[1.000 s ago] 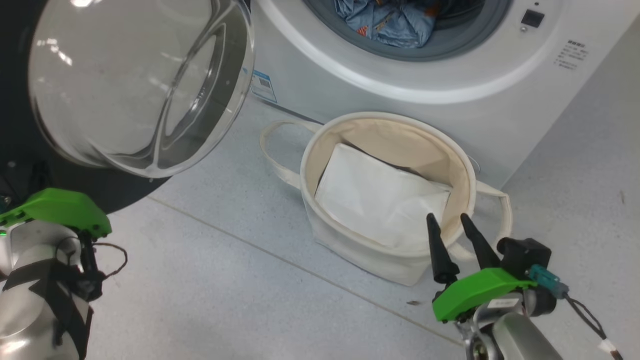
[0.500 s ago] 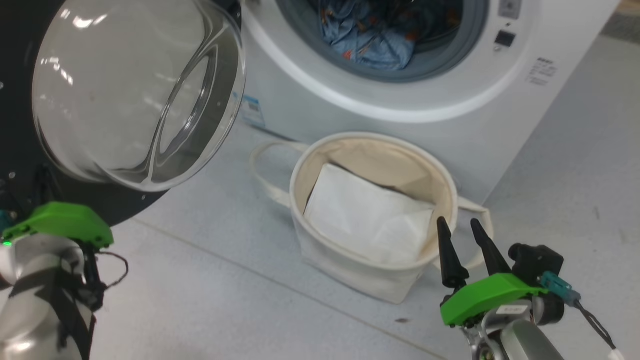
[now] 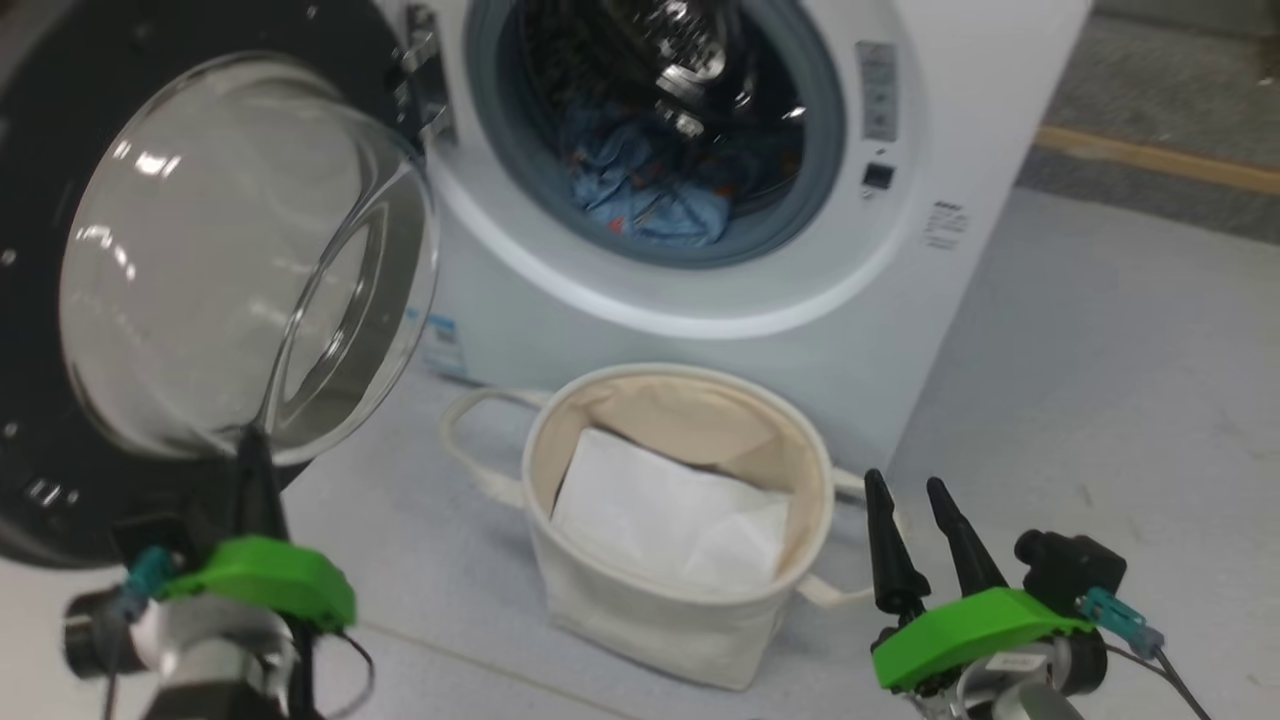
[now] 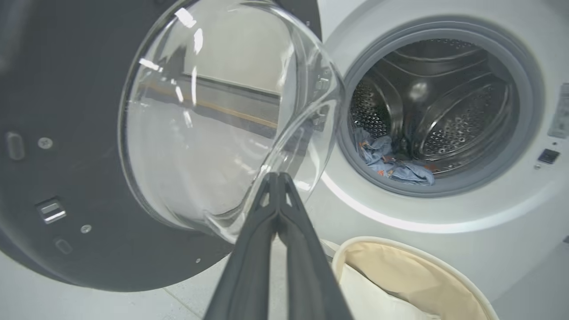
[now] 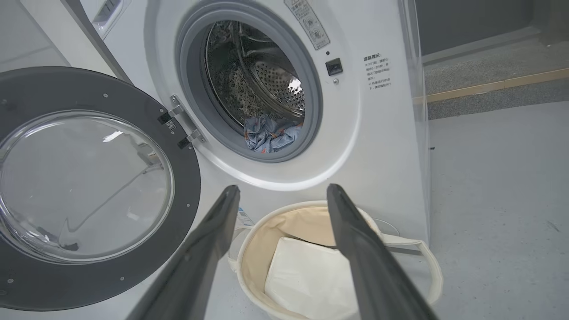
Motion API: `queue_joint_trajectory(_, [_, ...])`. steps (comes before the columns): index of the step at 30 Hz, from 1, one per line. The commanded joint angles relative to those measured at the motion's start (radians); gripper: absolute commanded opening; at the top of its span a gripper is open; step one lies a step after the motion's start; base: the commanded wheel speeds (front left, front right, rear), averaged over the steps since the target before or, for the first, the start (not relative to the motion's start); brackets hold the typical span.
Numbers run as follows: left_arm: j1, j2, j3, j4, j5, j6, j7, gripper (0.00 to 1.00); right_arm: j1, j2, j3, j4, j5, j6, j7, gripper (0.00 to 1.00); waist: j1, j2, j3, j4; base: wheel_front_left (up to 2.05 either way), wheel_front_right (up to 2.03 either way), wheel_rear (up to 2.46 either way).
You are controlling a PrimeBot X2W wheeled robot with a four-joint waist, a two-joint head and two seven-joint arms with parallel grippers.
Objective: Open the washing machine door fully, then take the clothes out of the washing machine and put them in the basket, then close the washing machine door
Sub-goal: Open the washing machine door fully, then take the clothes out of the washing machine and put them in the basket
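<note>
The washing machine point(image 3: 700, 320) stands with its drum showing, and the clothes point(image 3: 640, 190), light blue printed fabric, lie low in the drum point(image 4: 391, 162) point(image 5: 271, 133). The washing machine door point(image 3: 200, 270) hangs swung out to the left, its glass dome facing me point(image 4: 209, 124) point(image 5: 89, 186). The cream basket point(image 3: 640, 620) sits on the floor in front of the machine point(image 5: 249, 258). My left gripper point(image 3: 250, 440) is shut and empty, its tips in front of the dome's lower edge point(image 4: 278, 175). My right gripper point(image 3: 906, 482) is open and empty, just right of the basket point(image 5: 283, 189).
A white flat packet point(image 3: 670, 515) lies inside the basket. The open door's black ring point(image 3: 40, 500) reaches down close to the floor on the left. Grey floor point(image 3: 1100, 380) stretches to the machine's right, with a yellowish strip point(image 3: 1150, 160) at the back.
The head camera has tilted up, so more of the drum shows. My left gripper has shifted right under the door's glass, fingers now showing. The right gripper has moved up and sideways a little.
</note>
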Motion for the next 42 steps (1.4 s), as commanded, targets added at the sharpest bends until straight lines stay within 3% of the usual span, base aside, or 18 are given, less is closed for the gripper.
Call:
queue_joint_trajectory(1, [-0.023,0.022,0.027,-0.052,0.011,0.005,0.005,0.00,-0.019,0.010,0.017,-0.042,0.003,0.003,-0.012,1.00,0.0000,0.0000,-0.024,-0.030,0.00,0.00,0.00])
queue_joint_trajectory(9, [0.130,-0.014,-0.049,-0.285,0.025,0.035,0.069,0.00,0.018,0.010,-0.010,-0.111,-0.023,0.003,-0.012,1.00,0.0000,0.0000,-0.028,-0.089,0.00,0.00,0.00])
queue_joint_trajectory(11, [0.155,-0.020,-0.080,-0.315,0.026,0.017,0.075,0.00,0.026,0.010,-0.026,-0.114,-0.033,0.003,-0.012,1.00,0.0000,0.0000,-0.026,-0.103,0.00,0.00,0.00])
queue_joint_trajectory(14, [0.187,-0.016,-0.132,-0.331,0.014,-0.044,0.088,0.00,0.032,0.010,-0.048,-0.120,-0.036,0.003,-0.012,1.00,0.0000,0.0000,-0.021,-0.123,0.00,0.00,0.00])
queue_joint_trajectory(15, [0.196,-0.011,-0.144,-0.328,0.015,-0.055,0.091,0.15,0.033,0.010,-0.054,-0.121,-0.035,0.003,-0.012,1.00,0.0000,0.0000,-0.020,-0.130,0.00,0.00,0.00])
queue_joint_trajectory(16, [0.204,-0.010,-0.148,-0.326,0.013,-0.061,0.086,0.70,0.035,0.010,-0.059,-0.121,-0.034,0.003,-0.012,1.00,0.0000,0.0000,-0.019,-0.136,0.00,0.00,0.00])
queue_joint_trajectory(17, [0.211,-0.009,-0.153,-0.324,0.014,-0.069,0.075,0.93,0.036,0.010,-0.061,-0.122,-0.033,0.003,-0.012,1.00,0.0000,0.0000,-0.018,-0.143,0.00,0.00,0.00])
queue_joint_trajectory(18, [0.218,-0.008,-0.157,-0.320,0.014,-0.074,0.066,1.00,0.037,0.010,-0.061,-0.122,-0.034,0.003,-0.012,1.00,0.0000,0.0000,-0.016,-0.150,0.00,0.00,0.00])
queue_joint_trajectory(27, [0.249,-0.038,-0.131,-0.276,-0.009,-0.069,-0.036,1.00,0.036,0.010,-0.055,-0.105,-0.048,0.003,-0.013,1.00,0.0000,0.0000,-0.010,-0.188,0.00,0.00,0.00])
queue_joint_trajectory(42, [0.246,-0.048,-0.126,-0.222,0.019,-0.055,-0.074,1.00,0.028,0.010,-0.053,-0.080,-0.051,0.003,-0.013,1.00,0.0000,0.0000,-0.003,-0.193,0.00,0.00,0.00])
